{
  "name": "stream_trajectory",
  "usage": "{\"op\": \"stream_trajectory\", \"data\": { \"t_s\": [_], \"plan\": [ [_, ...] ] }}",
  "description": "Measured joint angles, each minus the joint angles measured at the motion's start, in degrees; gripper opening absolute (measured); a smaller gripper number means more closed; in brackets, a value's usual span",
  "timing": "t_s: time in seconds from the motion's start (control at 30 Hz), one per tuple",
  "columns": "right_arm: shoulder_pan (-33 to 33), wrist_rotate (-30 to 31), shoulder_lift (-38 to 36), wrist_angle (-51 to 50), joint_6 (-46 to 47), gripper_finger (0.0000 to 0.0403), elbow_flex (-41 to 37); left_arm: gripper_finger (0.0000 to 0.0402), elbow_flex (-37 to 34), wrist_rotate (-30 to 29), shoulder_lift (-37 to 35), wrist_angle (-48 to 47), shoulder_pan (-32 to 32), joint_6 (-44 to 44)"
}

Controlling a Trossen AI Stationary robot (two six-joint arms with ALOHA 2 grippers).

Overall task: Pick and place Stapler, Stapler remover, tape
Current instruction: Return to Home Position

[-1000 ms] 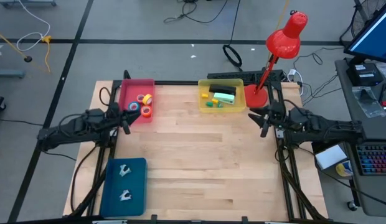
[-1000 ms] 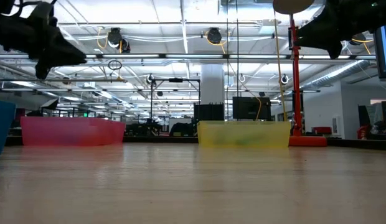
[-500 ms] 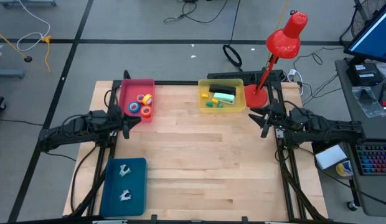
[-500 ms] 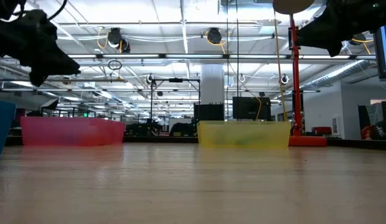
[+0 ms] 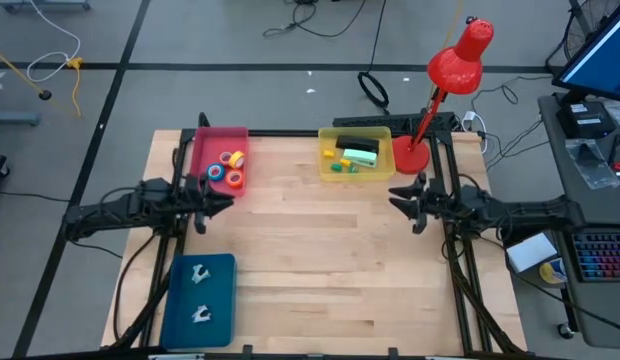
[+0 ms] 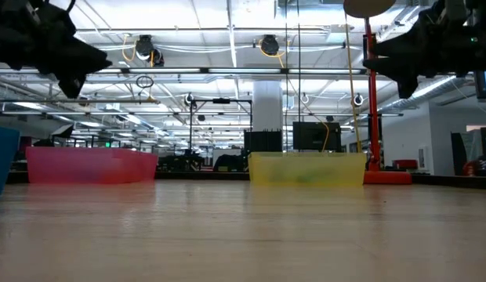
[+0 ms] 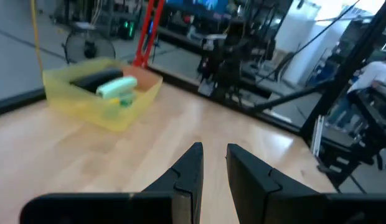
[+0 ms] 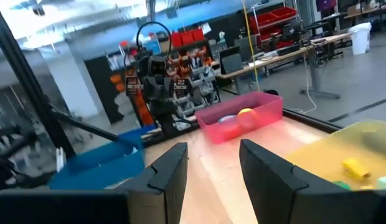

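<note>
We see three bins on the worktop [image 5: 320, 260]. The pink bin [image 5: 208, 145] stands at the far left corner, and the four tape rolls [image 5: 234, 160] lie inside it, close together. The yellow bin [image 5: 382, 165] stands at the far edge, toward the right. It holds a black stapler [image 5: 352, 143], a green stapler [image 5: 361, 155] just beside it, and two small yellow pieces [image 5: 330, 153]. There is also a small green piece that we cannot identify. The blue bin [image 5: 218, 295] is at the near left corner, with two staple removers [image 5: 198, 272] lying apart from each other; they look pale from above. A red lamp [image 5: 458, 58] has its base at the far right corner, just beside the yellow bin.

The left arm reaches in from the left edge. The left hand [image 5: 222, 200] hovers near the near end of the pink bin. Its fingers are parted by a narrow gap and hold nothing. The right arm reaches in from the right edge. The right hand [image 5: 398, 200] hovers near the near right corner of the yellow bin. Its fingers are apart and empty. The two hands point toward each other, and in the low view both are high above the worktop.
</note>
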Motion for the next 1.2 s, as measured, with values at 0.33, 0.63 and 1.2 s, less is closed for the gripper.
{"op": "stream_trajectory", "data": {
  "t_s": [0.33, 0.63, 1.2],
  "plan": [
    [0.0, -2.9, -13.1, -6.0, 3.6, 0.0141, -2.4, 0.0069, 0.1, 7.1, 0.0, 9.3, 0.0, 11.2],
    [0.0, -2.9, -15.0, -15.2, 5.3, 0.0141, -2.4, 0.0069, -9.2, 11.6, -0.3, 22.0, 0.0, 12.8],
    [0.0, -10.3, -15.1, -15.7, 2.4, 0.0141, -2.4, 0.0069, -9.1, 11.6, 0.2, 18.8, 0.0, 7.4]
  ]
}}
